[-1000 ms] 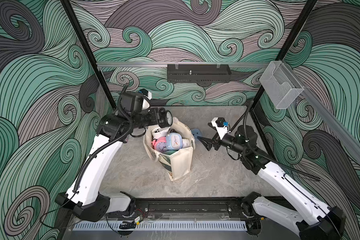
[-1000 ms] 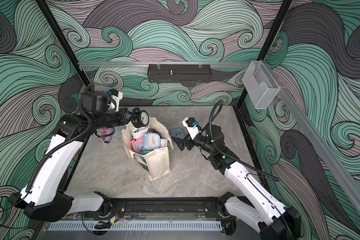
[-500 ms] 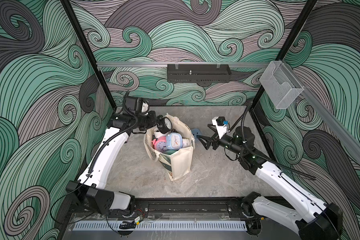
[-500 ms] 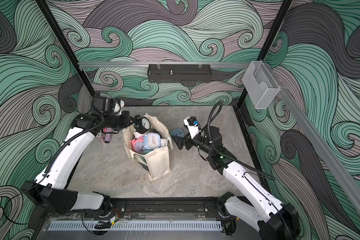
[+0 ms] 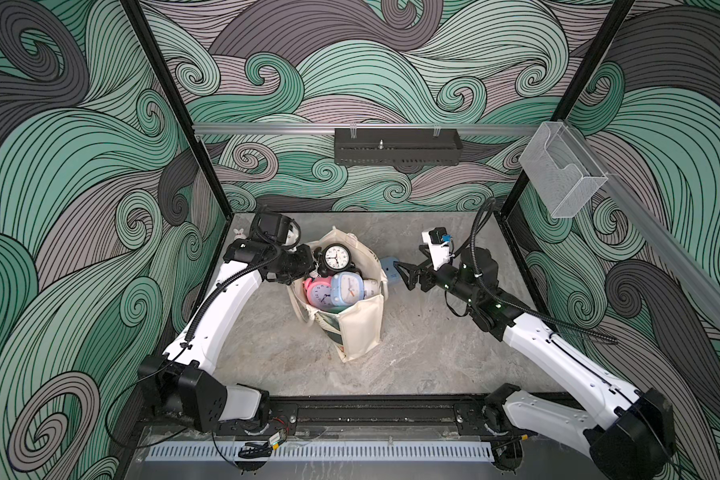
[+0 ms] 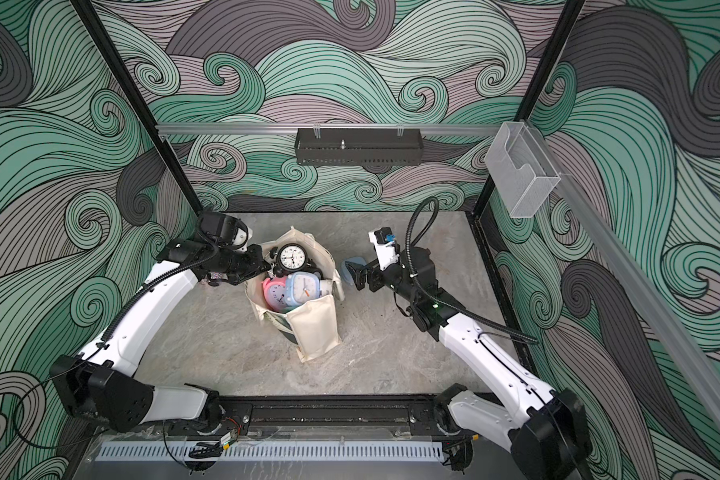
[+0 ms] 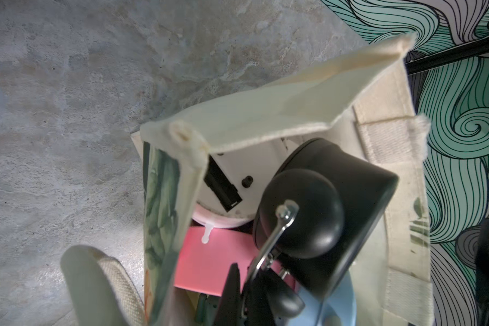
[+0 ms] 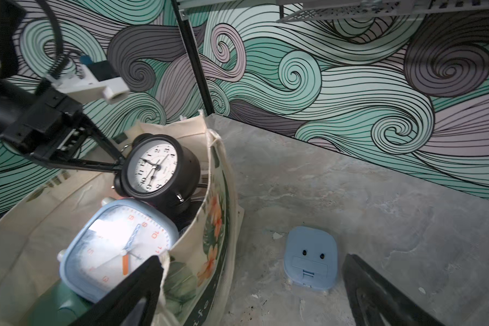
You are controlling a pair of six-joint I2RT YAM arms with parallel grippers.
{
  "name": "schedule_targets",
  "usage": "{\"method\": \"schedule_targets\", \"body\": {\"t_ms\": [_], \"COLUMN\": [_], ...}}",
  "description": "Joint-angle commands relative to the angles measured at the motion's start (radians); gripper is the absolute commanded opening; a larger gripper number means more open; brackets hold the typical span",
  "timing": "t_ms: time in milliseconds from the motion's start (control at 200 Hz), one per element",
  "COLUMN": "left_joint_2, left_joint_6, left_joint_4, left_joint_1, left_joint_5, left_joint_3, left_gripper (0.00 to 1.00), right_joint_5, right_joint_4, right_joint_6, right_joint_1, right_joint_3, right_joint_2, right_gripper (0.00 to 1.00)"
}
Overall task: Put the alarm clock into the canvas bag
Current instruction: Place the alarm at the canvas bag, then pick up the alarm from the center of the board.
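Alarm clock [image 5: 336, 258], black with twin bells and a white dial of black numerals 1 to 12, sits tilted at the open mouth of the canvas bag [image 5: 362, 332]. It is just above a blue square clock [image 5: 348, 286] with orange numerals and a pink clock [image 5: 319, 291] inside the bag. Small print on the white dial is too fine to read. The left gripper [image 8: 116, 165] is clamped on the clock's top, by the bells and wire handle. The bag stands upright on the tabletop [image 5: 433, 353]. White script on its dark green band shows only partly in the right wrist view, and I cannot read it. The right gripper [image 5: 402, 275] is spread wide and empty beside the bag, near a pale blue clock [image 8: 311, 256] lying face down on the tabletop.
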Motion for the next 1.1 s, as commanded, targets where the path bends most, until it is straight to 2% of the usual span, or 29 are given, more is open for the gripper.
{"method": "schedule_targets", "body": {"t_ms": [0, 105, 330, 505, 590, 770, 881, 1096], "left_joint_2": [-0.046, -0.051, -0.051, -0.058, -0.068, -0.068, -0.075, -0.095], "left_joint_6": [0.067, 0.103, 0.104, 0.124, 0.131, 0.172, 0.191, 0.196], "left_joint_4": [-0.132, -0.153, -0.099, -0.144, -0.154, -0.194, -0.199, -0.155], "left_joint_1": [-0.003, -0.003, -0.003, -0.005, -0.006, -0.049, -0.095, -0.158], "left_joint_5": [-0.051, -0.058, -0.011, -0.07, -0.097, -0.18, -0.165, -0.106], "left_joint_3": [0.009, 0.026, 0.058, 0.121, 0.156, 0.257, 0.304, 0.303], "left_gripper": [0.0, 0.01, 0.51, 0.79, 0.98, 0.99, 0.99, 0.99], "right_joint_5": [0.144, 0.225, 0.276, 0.296, 0.284, 0.228, 0.191, 0.118], "right_joint_4": [-0.075, -0.103, -0.178, -0.256, -0.301, -0.445, -0.49, -0.559], "right_joint_6": [0.019, 0.011, 0.028, 0.038, 0.035, 0.009, 0.0, 0.004], "right_joint_1": [0.005, 0.004, -0.01, -0.027, -0.036, -0.039, -0.044, -0.046], "right_joint_3": [0.06, 0.08, 0.14, 0.196, 0.233, 0.372, 0.435, 0.546], "right_joint_2": [0.027, 0.06, 0.163, 0.258, 0.314, 0.472, 0.555, 0.708], "right_gripper": [1.0, 1.0, 0.99, 1.0, 1.0, 1.0, 1.0, 1.0]}}
